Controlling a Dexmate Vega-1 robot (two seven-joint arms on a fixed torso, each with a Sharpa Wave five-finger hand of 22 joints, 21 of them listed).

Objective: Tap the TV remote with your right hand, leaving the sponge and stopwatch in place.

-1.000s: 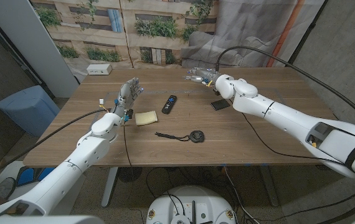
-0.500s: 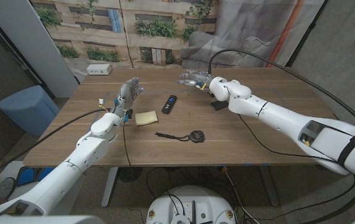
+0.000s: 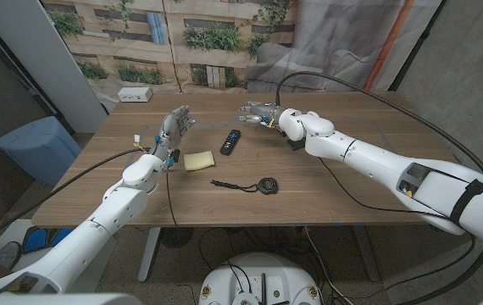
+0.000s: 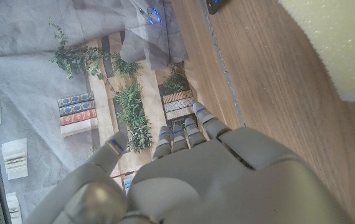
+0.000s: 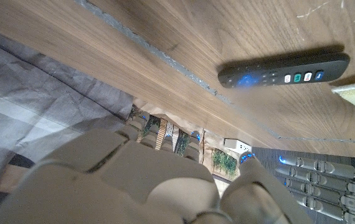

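The remote [image 3: 230, 141] lies near the middle of the table [image 3: 352, 182], a slim black bar pointing away from us, with small coloured buttons along its face that show in the right wrist view [image 5: 283, 69]. Nothing touches it yet. Our right hand [image 3: 258, 111] hangs above the wood just beyond and to the right of the remote's far end, fingers spread and holding nothing, so we judge the step to be the approach, with the tap itself not yet made. What the next move calls for, as we read it, is a short reach toward the remote and a lowering of the fingertips onto its hard, flat top, lightly, since so thin and smooth a bar would likely skid on the wood if pushed sideways.

The sponge [image 3: 198, 160] sits just to the remote's left, a pale yellow pad with a pitted, soft-looking surface; its corner shows in the left wrist view [image 4: 342, 43]. The stopwatch [image 3: 266, 185], a small round black disc with a thin cord trailing to the left, lies nearer us, apart from the remote. Both are off the line of the reach.

Our left hand [image 3: 174, 129] is raised beyond the sponge, fingers apart, empty. The table is brown with long grain.
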